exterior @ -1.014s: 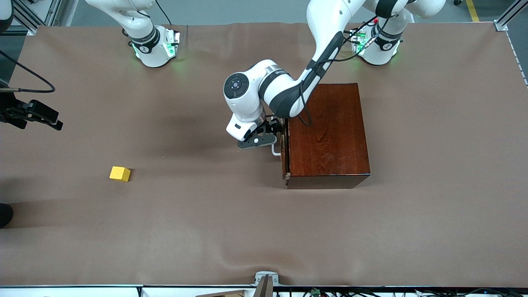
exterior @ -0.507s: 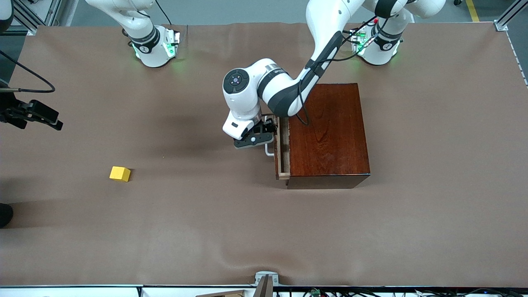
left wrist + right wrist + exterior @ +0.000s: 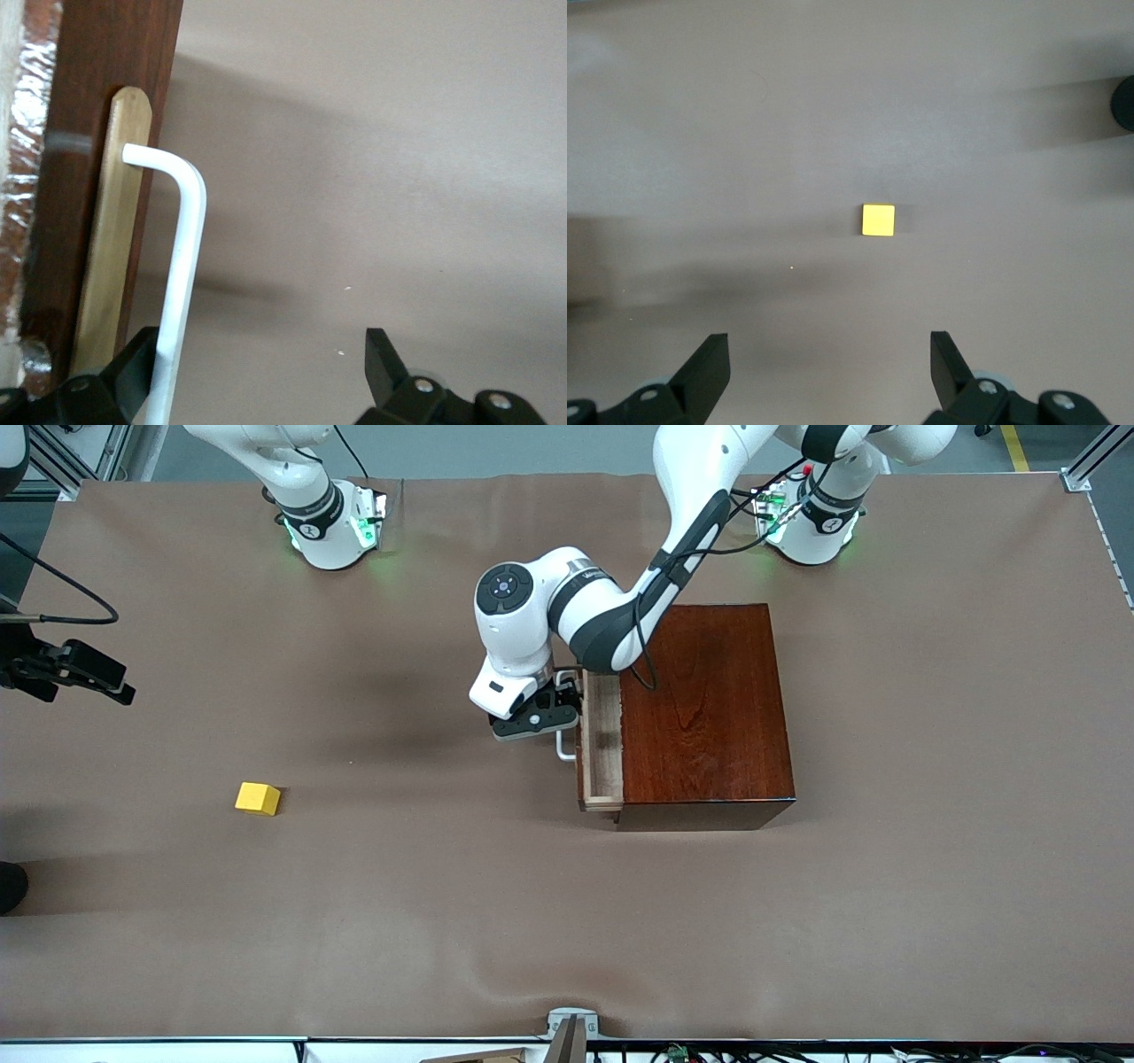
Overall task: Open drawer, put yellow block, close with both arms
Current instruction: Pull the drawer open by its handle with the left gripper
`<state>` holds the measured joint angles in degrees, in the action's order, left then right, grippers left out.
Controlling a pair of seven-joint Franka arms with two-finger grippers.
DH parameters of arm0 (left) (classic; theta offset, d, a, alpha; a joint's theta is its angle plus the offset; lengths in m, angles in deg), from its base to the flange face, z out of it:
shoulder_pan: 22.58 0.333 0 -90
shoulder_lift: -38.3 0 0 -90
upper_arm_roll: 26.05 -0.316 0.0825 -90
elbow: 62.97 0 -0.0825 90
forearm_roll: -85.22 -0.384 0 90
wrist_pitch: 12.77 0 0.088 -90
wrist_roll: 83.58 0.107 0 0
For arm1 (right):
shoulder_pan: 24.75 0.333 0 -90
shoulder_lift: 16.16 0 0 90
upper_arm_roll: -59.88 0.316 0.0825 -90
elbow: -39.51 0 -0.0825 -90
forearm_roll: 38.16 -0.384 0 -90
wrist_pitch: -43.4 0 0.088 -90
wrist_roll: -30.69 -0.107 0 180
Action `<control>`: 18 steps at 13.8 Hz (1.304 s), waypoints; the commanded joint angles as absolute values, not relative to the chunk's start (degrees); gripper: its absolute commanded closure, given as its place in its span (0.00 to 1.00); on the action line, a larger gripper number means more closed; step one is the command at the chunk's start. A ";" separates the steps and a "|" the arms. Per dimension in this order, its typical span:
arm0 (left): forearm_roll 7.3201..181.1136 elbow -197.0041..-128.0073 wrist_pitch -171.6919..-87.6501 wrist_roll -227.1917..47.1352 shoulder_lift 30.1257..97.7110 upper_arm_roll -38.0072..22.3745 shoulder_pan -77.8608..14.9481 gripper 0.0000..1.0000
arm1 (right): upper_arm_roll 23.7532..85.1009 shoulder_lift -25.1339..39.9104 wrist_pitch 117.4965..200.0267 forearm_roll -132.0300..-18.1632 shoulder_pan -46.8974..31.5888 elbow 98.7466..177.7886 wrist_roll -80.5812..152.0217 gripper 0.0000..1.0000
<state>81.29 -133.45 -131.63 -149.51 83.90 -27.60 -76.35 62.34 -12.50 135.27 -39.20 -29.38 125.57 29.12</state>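
The dark red-brown wooden box [image 3: 704,708] stands mid-table. Its drawer [image 3: 602,744] is pulled partly out toward the right arm's end, showing a strip of pale tray. My left gripper [image 3: 540,717] is at the white handle [image 3: 563,748]. In the left wrist view the gripper [image 3: 266,354] is open, and the handle [image 3: 182,266] lies against one finger [image 3: 137,363] in front of the drawer front [image 3: 97,133]. The yellow block [image 3: 258,798] lies on the table toward the right arm's end. My right gripper [image 3: 106,680] hangs open above the table, with the block [image 3: 878,220] below it.
A brown cloth [image 3: 567,921] covers the table. The two arm bases [image 3: 332,522] [image 3: 811,518] stand along the edge farthest from the front camera. A metal bracket [image 3: 570,1027] sits at the edge nearest to that camera.
The drawer has slid farther out of the box toward the right arm's end, and my left gripper has moved with the handle. The right arm and yellow block have not moved.
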 commanded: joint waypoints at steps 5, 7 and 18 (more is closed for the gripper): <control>82.41 -131.52 -136.17 -153.01 85.67 -27.81 -77.69 0.00 | 62.25 -12.65 135.34 -39.31 -29.23 125.64 29.19 0.00; 82.41 -131.52 -137.22 -153.10 86.02 -27.81 -78.04 0.00 | 62.25 -12.65 135.43 -39.31 -29.24 125.55 29.11 0.00; 82.41 -131.44 -142.50 -153.36 86.73 -27.64 -79.18 0.00 | 62.25 -12.21 134.99 -39.31 -29.41 125.73 29.37 0.00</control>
